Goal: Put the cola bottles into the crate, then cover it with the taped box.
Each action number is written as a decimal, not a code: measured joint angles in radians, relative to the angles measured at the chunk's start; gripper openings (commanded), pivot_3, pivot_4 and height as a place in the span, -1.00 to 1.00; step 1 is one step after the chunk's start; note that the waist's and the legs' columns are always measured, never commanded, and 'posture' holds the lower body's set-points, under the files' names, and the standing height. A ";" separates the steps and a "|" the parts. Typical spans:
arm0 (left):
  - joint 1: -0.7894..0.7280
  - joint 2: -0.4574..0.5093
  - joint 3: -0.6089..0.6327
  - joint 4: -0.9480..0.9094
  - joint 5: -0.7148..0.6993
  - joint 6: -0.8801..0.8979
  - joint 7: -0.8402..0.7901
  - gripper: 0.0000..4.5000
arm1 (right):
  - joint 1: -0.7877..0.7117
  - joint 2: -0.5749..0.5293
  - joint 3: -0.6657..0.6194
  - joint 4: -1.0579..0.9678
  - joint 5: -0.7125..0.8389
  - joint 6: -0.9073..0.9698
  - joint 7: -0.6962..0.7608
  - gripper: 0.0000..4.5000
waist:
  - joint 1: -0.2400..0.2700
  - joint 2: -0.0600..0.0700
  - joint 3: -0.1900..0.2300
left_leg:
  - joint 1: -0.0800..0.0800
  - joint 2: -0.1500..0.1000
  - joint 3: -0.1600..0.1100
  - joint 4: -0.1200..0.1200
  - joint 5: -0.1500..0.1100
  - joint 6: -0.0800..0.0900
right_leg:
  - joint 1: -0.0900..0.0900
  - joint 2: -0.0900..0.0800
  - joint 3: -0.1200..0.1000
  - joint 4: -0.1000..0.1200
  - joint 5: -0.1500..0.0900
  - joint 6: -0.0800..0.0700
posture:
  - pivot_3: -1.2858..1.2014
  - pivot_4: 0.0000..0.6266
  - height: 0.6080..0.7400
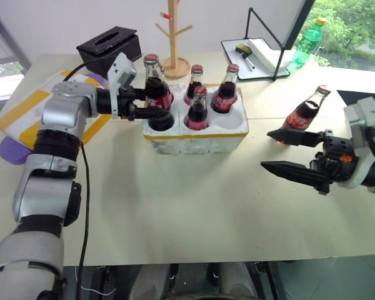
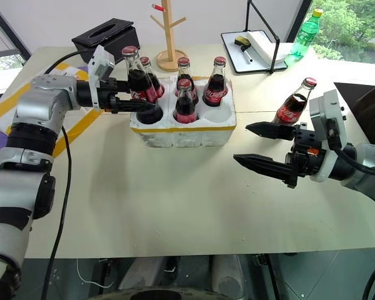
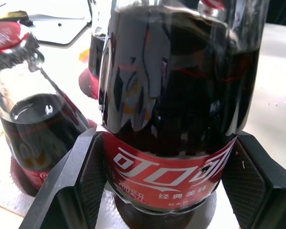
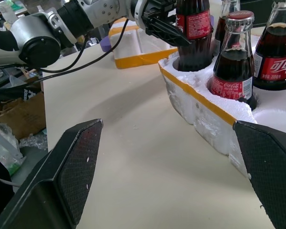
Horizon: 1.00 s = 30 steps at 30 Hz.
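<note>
STEP: loading crate (image 1: 195, 134) | LEFT: my left gripper (image 1: 139, 103) clamped on cola bottle (image 1: 156, 94), over front-left well | RIGHT: my right gripper (image 1: 292, 152) spread, empty | NEXT: seat bottle, release, fetch last bottle (image 1: 306, 112) on desk (image 1: 194, 206).

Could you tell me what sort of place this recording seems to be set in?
Probably an office or lab test room: a plain cream table beside large windows with trees outside, laid with staged props such as a tissue box and a wooden mug tree.

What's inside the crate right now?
The crate holds four cola bottles seated in wells, plus a fifth that the left gripper holds in the front-left well. The front-right well looks empty. Well bottoms are hidden.
</note>
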 measured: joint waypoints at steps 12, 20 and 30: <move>0.165 -0.002 0.025 -0.176 0.022 -0.022 0.060 0.46 | -0.031 0.005 0.027 0.026 -0.019 -0.013 -0.012 1.00 | -0.005 0.001 -0.001 | 0.001 0.001 0.000 0.000 0.000 0.000 | 0.000 0.000 0.001 0.000 0.000 0.000 | 0.03 -0.52 0.94; 0.249 0.044 0.061 -0.313 -0.008 0.084 0.070 0.96 | -0.044 0.026 0.054 0.063 -0.073 -0.040 -0.038 1.00 | -0.002 0.001 -0.001 | 0.001 0.000 0.000 0.000 0.000 0.000 | 0.000 0.000 0.002 0.001 0.000 0.000 | 0.03 -0.52 0.94; 0.415 0.246 0.309 -0.749 -0.316 0.482 0.095 0.96 | 0.011 0.050 0.046 0.127 -0.177 -0.069 -0.091 1.00 | -0.004 0.001 -0.001 | 0.001 0.001 0.000 0.000 0.000 0.000 | 0.000 0.000 0.002 0.001 0.000 0.000 | 0.03 -0.52 0.94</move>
